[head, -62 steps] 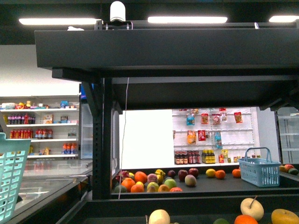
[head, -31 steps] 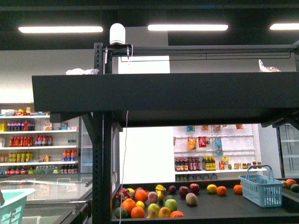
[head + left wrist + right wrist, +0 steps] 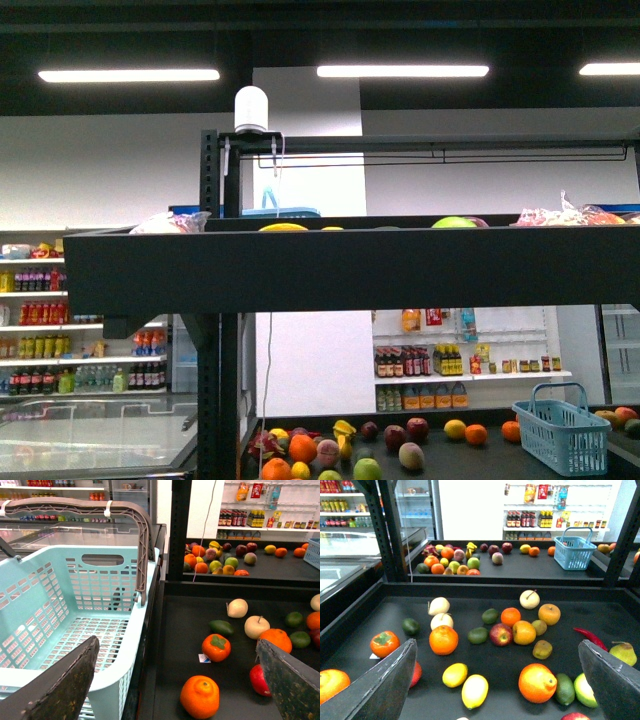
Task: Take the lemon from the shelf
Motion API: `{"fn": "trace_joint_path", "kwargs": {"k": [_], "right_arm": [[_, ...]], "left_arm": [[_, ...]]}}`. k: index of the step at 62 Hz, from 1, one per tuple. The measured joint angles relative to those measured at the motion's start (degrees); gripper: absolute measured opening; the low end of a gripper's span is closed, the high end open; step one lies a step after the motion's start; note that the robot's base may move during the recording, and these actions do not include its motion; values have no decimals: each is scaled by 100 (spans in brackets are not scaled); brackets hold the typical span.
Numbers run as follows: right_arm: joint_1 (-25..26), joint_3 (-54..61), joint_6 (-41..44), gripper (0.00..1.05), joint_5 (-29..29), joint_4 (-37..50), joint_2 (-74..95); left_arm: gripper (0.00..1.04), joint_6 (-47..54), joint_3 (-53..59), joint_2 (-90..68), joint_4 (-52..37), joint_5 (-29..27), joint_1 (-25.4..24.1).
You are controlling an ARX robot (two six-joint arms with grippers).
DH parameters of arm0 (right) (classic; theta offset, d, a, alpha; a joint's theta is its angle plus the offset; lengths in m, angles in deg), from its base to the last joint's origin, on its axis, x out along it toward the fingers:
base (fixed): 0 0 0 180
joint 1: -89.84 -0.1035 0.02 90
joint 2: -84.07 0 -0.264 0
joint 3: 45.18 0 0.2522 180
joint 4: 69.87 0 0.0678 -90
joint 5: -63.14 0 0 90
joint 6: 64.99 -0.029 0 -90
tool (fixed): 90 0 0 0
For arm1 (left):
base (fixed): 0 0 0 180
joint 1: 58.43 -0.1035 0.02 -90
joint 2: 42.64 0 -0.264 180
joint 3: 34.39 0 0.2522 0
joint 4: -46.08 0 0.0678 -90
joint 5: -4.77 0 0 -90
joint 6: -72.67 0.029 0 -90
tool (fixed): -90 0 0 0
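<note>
Black metal shelf (image 3: 385, 611) holds mixed fruit on its flat dark tray, per right wrist view. Task item, the lemon (image 3: 475, 691), lies on this tray: bright yellow, oval, on its side. A second yellow fruit (image 3: 455, 675) sits just beside it, touching or nearly so; kind unclear. An orange (image 3: 443, 640) lies near both, and a larger orange (image 3: 537, 682) lies on the lemon's other side, apart from it.

Right tool (image 3: 496, 644): fingers spread wide, nothing btwn them, hanging above the tray. No contact w/ the lemon, which shows in the gap btwn the two fingers.

Left tool (image 3: 176, 645): fingers likewise spread wide, gripping nothing. It hangs where a pale blue basket (image 3: 75, 610) stands just beside the shelf tray. The basket's grey-brown handle stands upright.

Front view: neither arm visible. A tray front lip crosses mid-frame, w/ fruit tops showing above it. Beyond and lower, a small blue basket (image 3: 560, 435) stands on a farther tray near more fruit. The lemon can't be identified in this view.
</note>
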Motion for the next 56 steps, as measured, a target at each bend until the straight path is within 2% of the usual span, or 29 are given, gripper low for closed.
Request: {"fn": "trace_joint_path", "kwargs": {"k": [13,18,24,29,37,42,46,56], "right_arm": [[0,0,0,97,-2,0,0],[0,0,0,97,-2,0,0],[0,0,0,97,2,0,0],[0,0,0,97,2,0,0],[0,0,0,97,2,0,0],[0,0,0,97,2,0,0],[0,0,0,97,4,0,0],[0,0,2,97,2,0,0]], "left_arm": [[97,-20,0,-2,4,-7,0],[97,-782,-72,-328,179,-22,57],[97,-1443,-280,-1029,7,398,13],[97,-1847,-671,-1875,-468,1119,-417],[97,-2916,-1622,-3567,-1257,2256,-1655],[97,-3609,-2124,-4435,-1484,2535,-2173],[97,-4089,-2409,-4944,-1635,2651,-2404],[97,-5101,-2914,-6037,-2304,2721,-2656]]}}
